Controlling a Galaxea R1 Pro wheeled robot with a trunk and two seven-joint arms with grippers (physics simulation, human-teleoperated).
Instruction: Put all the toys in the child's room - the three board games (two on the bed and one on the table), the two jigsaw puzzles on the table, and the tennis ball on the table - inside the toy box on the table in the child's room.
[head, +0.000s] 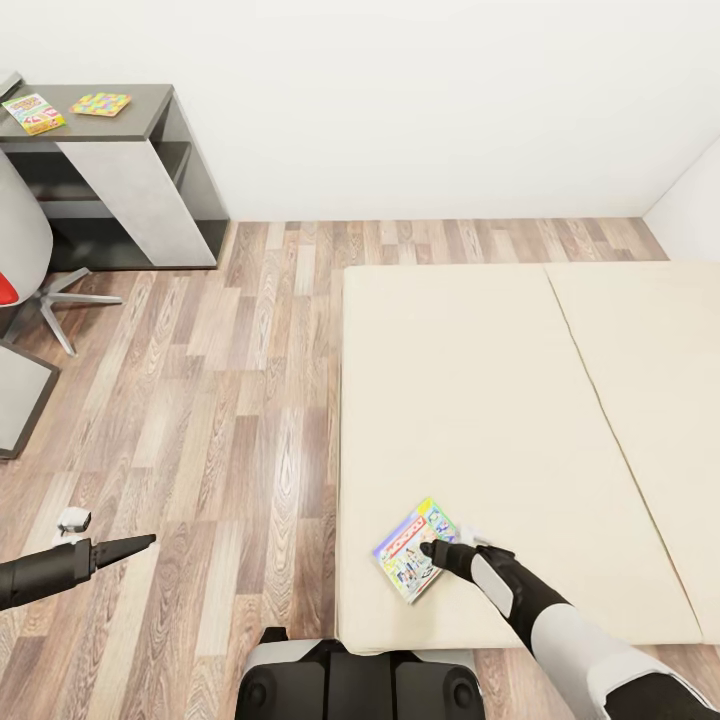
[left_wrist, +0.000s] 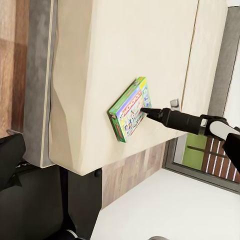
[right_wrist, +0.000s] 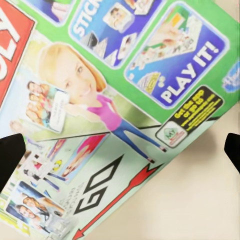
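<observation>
Beige bed (head: 500, 400), near front-left corner: green-edged board game (head: 415, 548) lies flat, right gripper (head: 432, 548) poised over it, jaws apart; lower squarely, straddling one edge, before closing.

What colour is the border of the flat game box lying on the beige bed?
Green, around a white busy cover: the green-edged board game box shows best in the right wrist view.

My right wrist view crops the board game (right_wrist: 115, 100) on three sides; my right gripper (head: 432, 548) covers its corner; bed (head: 60, 125) runs off-frame.
</observation>
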